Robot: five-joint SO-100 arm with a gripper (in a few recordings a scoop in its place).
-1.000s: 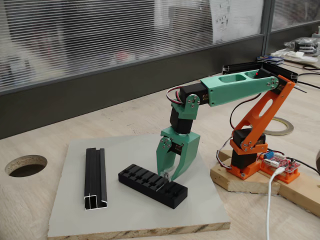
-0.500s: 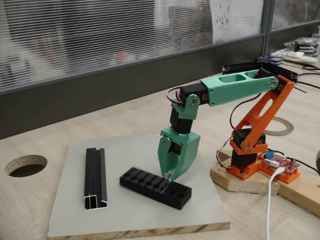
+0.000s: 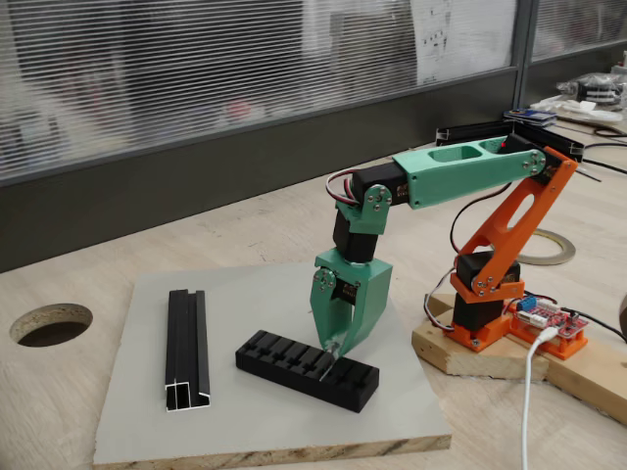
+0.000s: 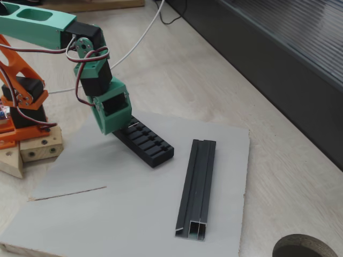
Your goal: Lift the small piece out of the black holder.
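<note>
The jaws (image 3: 333,345) press down, nearly closed, on the black holder's (image 3: 306,368) right end; whether they grasp the small piece (image 4: 134,125) I cannot tell. Bare grey board (image 3: 255,421) lies between holder and U-channel rail (image 3: 186,348).

One fixed cam sits low at the worktop (image 3: 78,284) front, facing the blinds, mid-distance; other fixed cam looks steeply down from the opposite side, closer; both share grey board (image 3: 245,411) (image 4: 107,214), arm, black holder (image 3: 307,369) (image 4: 144,143) & rail (image 3: 186,350) (image 4: 198,184).

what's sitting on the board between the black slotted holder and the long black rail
Nothing. Between the black holder and the rail the grey board is bare, seen in both fixed views.
</note>
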